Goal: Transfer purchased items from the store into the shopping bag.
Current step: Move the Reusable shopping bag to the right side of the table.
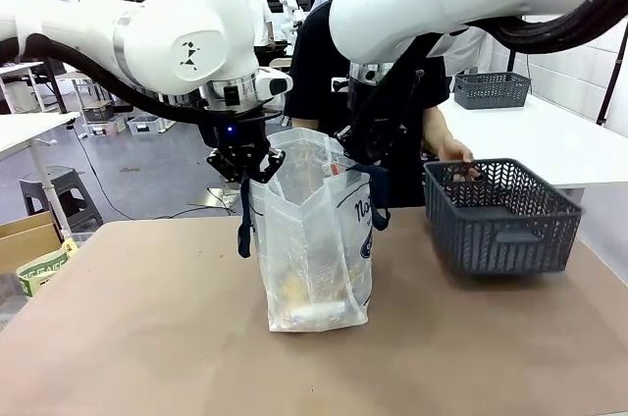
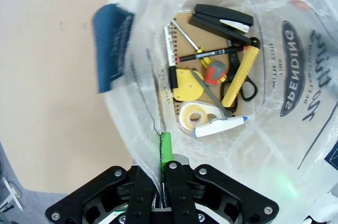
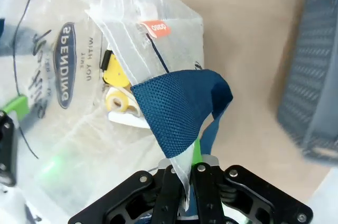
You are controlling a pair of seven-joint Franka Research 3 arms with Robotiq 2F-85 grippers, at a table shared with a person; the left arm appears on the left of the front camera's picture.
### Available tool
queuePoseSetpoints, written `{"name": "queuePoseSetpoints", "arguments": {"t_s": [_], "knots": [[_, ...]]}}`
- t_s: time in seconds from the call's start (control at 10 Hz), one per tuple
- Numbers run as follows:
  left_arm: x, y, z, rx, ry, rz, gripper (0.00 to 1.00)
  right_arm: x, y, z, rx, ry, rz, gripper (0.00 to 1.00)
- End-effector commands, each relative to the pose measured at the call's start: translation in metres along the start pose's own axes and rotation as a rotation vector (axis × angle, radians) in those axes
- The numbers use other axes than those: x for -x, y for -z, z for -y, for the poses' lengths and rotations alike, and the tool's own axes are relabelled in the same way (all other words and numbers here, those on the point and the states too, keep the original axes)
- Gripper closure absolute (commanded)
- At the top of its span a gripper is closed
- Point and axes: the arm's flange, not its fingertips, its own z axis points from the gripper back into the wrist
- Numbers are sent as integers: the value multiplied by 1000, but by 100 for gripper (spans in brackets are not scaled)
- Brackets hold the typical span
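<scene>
The shopping bag (image 1: 314, 239) stands upright on the tan table, translucent with navy strap handles and a navy oval logo. My left gripper (image 1: 257, 177) is shut on the bag's left rim, and in the left wrist view the plastic is pinched between its green pads (image 2: 166, 152). My right gripper (image 1: 365, 163) is shut on the bag's right rim beside a navy handle (image 3: 182, 110). The purchased items (image 2: 211, 84) lie at the bottom of the bag (image 2: 274, 145): a stapler, scissors, pens, tape rolls, a yellow tape measure and a notebook.
A dark grey lattice basket (image 1: 500, 215) stands right of the bag, with a person's hand (image 1: 453, 151) at its far rim. A second grey basket (image 1: 491, 89) sits on a white table behind. The basket (image 3: 317, 86) lies close to my right gripper.
</scene>
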Motion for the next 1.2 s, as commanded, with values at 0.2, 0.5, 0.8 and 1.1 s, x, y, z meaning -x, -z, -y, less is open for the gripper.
{"name": "queuePoseSetpoints", "arguments": {"t_s": [0.2,0.5,0.8,1.1], "knots": [[-8,0,4,111,25,-23,100,-29,-7,-13,-50,121,-65,100],[-6,1,8,61,23,-19,100,-18,1,-6,-27,100,-55,100],[-8,0,14,136,70,26,100,-31,1,-18,-62,177,-38,100],[-9,-4,12,175,105,66,100,-37,-1,-23,-81,276,-47,100]]}}
